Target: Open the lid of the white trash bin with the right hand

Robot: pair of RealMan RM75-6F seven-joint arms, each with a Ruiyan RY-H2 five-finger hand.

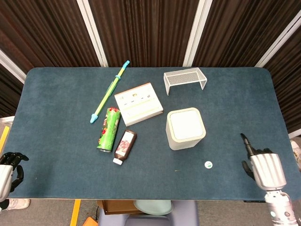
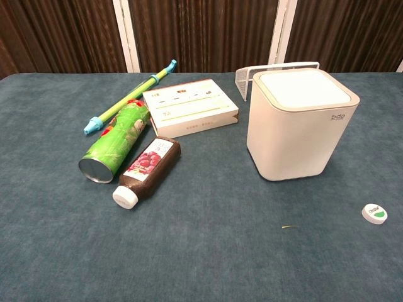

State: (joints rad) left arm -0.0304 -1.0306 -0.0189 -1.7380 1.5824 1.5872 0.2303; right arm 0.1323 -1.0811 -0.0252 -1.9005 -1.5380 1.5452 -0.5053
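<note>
The white trash bin [image 1: 186, 128] stands right of the table's middle, its flat lid [image 1: 185, 125] down. In the chest view the bin [image 2: 301, 123] is upright with the lid [image 2: 301, 86] level on top. My right hand [image 1: 264, 168] is at the table's front right corner, well apart from the bin. Most of its fingers are curled in and one points forward; it holds nothing. My left hand [image 1: 7, 167] hangs off the front left corner, fingers curled and empty. Neither hand shows in the chest view.
A small white and green cap [image 1: 208, 164] lies between the bin and my right hand. A wire rack [image 1: 184, 78] stands behind the bin. To the left lie a flat box [image 1: 138, 103], a green can [image 1: 109, 129], a dark bottle [image 1: 125, 146] and a long green-blue tube [image 1: 110, 91].
</note>
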